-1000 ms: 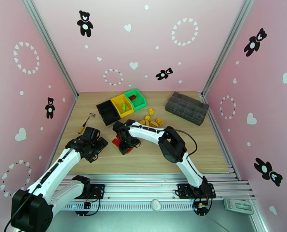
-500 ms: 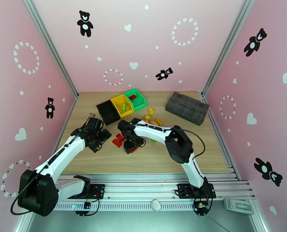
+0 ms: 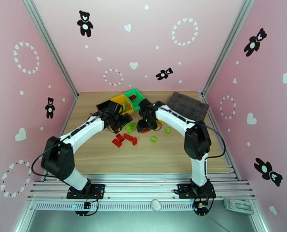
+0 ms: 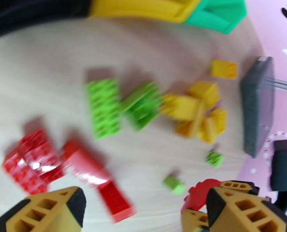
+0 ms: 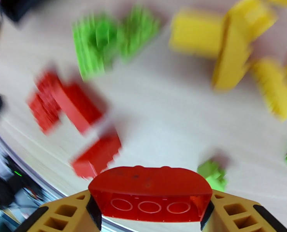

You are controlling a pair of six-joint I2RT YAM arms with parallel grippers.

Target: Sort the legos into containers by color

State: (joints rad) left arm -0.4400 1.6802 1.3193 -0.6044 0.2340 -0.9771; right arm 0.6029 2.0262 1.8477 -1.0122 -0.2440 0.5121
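Observation:
My right gripper (image 3: pixel 144 127) is shut on a red lego (image 5: pixel 151 193), held above the table with its stud holes facing the right wrist camera. The same red lego (image 4: pixel 199 191) shows beside the right finger. My left gripper (image 4: pixel 143 213) stands open with nothing between its fingers, over the loose bricks (image 3: pixel 122 121). Below lie green legos (image 4: pixel 103 107), yellow legos (image 4: pixel 193 109) and red legos (image 4: pixel 33 163). The joined containers sit at the back: black bin (image 3: pixel 103 106), yellow bin (image 3: pixel 121 100), green bin (image 3: pixel 137 98) with a red brick in it.
A dark grey compartmented tray (image 3: pixel 188 106) stands at the back right. Red bricks (image 3: pixel 124 139) and small green bricks (image 3: pixel 153 139) lie scattered mid-table. Pink walls close in three sides. Both arms nearly meet over the pile.
Both arms swung away from the near edge toward the bins. The right gripper left the red pile with a red brick in it. The left gripper reached over the green bricks.

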